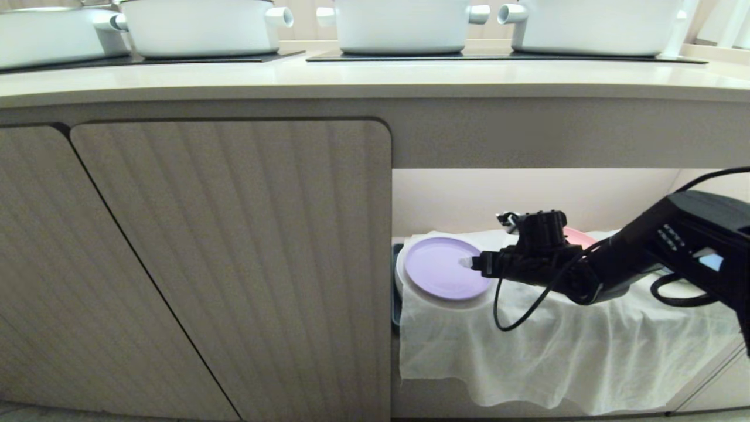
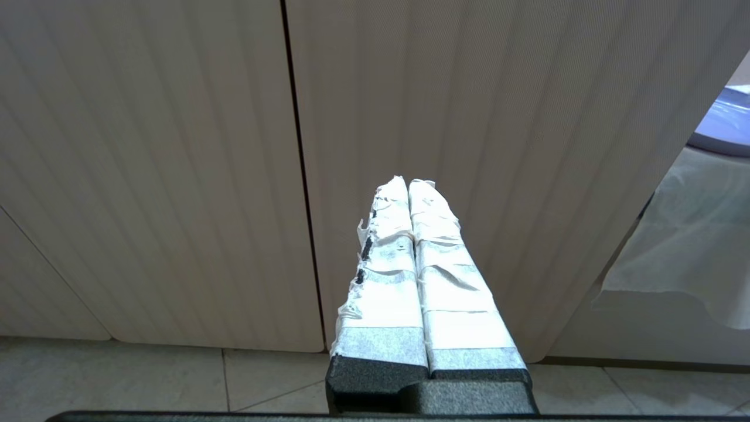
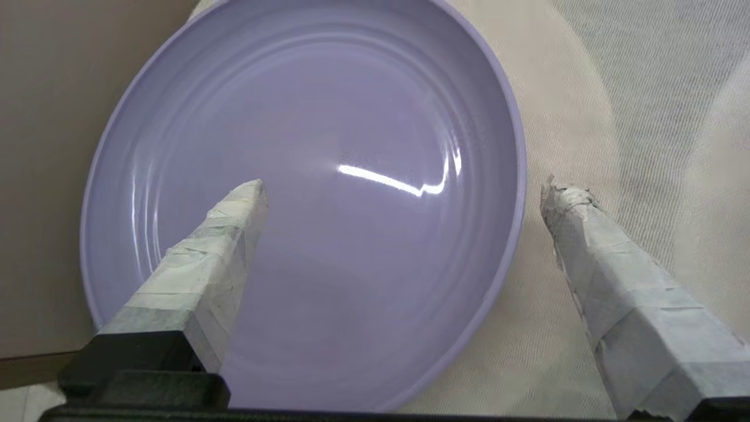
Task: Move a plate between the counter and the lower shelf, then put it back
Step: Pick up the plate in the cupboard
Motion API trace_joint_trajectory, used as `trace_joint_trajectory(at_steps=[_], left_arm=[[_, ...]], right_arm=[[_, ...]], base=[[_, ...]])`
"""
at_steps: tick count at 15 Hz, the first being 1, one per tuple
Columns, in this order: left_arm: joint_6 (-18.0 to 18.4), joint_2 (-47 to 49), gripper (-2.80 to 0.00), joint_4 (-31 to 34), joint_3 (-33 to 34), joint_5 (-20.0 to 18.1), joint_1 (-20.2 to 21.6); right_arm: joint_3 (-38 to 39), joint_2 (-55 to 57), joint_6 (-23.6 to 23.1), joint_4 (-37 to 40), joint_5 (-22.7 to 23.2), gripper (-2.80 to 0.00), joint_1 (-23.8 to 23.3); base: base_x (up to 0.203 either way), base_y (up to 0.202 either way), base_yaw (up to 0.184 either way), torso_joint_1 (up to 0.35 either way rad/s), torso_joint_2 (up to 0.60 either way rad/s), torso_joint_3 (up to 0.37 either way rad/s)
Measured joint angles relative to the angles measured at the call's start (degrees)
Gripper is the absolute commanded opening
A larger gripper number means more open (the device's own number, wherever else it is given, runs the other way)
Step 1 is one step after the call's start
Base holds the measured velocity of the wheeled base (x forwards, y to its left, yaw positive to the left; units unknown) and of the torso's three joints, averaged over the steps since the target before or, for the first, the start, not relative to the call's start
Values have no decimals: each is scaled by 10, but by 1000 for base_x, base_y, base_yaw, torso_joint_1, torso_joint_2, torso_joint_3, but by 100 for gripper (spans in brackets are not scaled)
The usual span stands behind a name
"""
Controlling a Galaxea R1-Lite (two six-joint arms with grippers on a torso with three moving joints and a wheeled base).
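The lilac plate (image 1: 442, 272) lies flat on a cloth-covered mound at the left end of the lower shelf (image 1: 469, 199). It fills the right wrist view (image 3: 328, 176), and a sliver of the plate (image 2: 723, 117) shows in the left wrist view. My right gripper (image 1: 487, 241) reaches in from the right and stands open (image 3: 404, 187). One taped finger (image 3: 234, 234) hangs over the plate's inside. The other finger (image 3: 592, 246) is past the rim, over the white cloth (image 3: 615, 117). Nothing is held. My left gripper (image 2: 408, 183) is shut and empty, parked facing a cabinet door.
The counter (image 1: 375, 79) runs above, with white pots (image 1: 404, 23) on black hob panels. A pink plate (image 1: 580, 237) peeks out behind the right wrist. The white cloth (image 1: 527, 351) hangs over the shelf front. Ribbed cabinet doors (image 1: 234, 264) close off the left.
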Motion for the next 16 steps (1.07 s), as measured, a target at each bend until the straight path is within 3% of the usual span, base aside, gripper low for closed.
trace_joint_trajectory(at_steps=[16], left_arm=[[0,0,-280,0,0,0,0]], right_arm=[[-28,43,0,-3,-27,0,0]], base=[[0,0,0,0,0,0]])
